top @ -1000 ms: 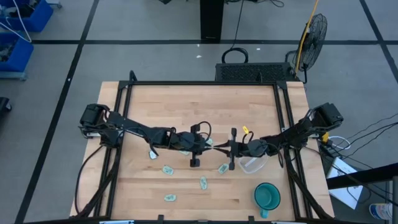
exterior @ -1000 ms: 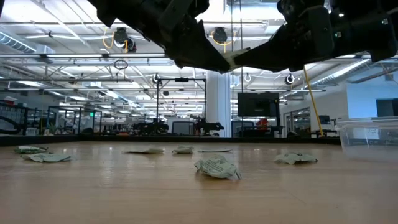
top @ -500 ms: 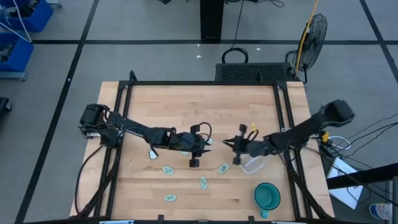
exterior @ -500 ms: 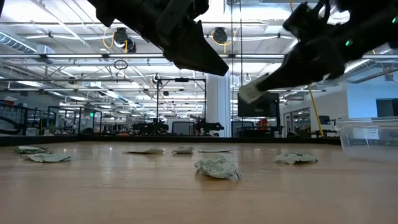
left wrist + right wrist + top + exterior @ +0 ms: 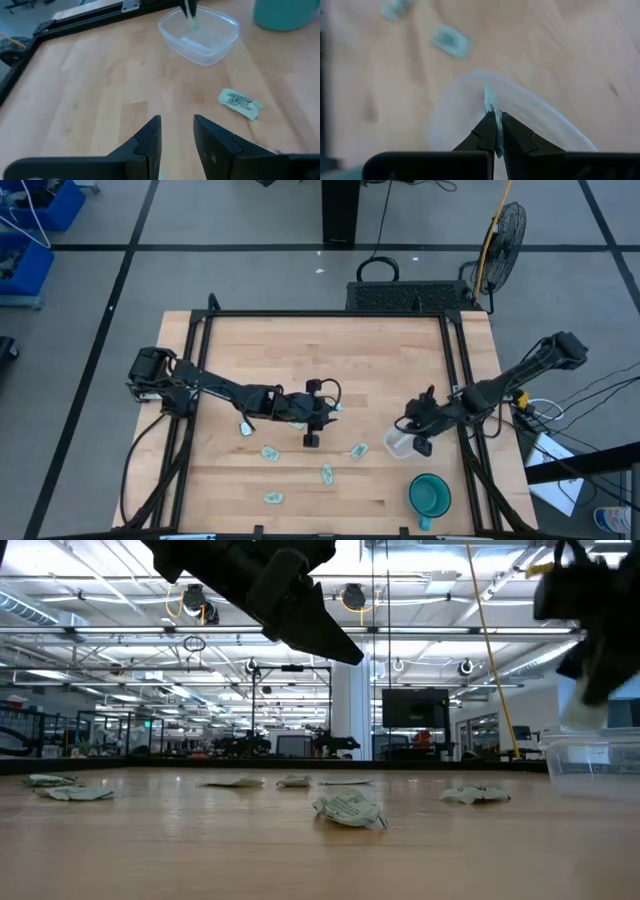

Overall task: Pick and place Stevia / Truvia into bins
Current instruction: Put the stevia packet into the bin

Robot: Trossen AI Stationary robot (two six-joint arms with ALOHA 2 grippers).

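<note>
Over the right side of the wooden table (image 5: pixel 320 350), the right hand (image 5: pixel 495 131) hangs above the clear plastic bin (image 5: pixel 402 443), its two fingers pinched tight on a single pale green sweetener packet (image 5: pixel 490 111) held edge-up between the tips. The grip at one end leaves most of the paper standing free of the fingers, which looks meant to let it fall clean once the fingers part. From the wrist camera the bin's rounded rim sits directly beyond the packet, so the drop appears lined up rather than begun; the packet is not yet in the bin.

The left hand (image 5: pixel 176 131) waits near the middle of the table, raised off the wood, its fingers a little apart and holding nothing. It points toward the bin, and one loose packet (image 5: pixel 240 103) lies flat on the table between it and the tub, the likely next pick.

More packets (image 5: pixel 270 453) remain scattered across the front half of the table, lying flat and well apart from one another, with one (image 5: pixel 358 450) just beside the bin on its left. A teal cup (image 5: pixel 430 496) stands near the front right corner, close to the bin but not touching it, and plays no visible part in the sorting. Most of the job, by this layout, is still ahead.
</note>
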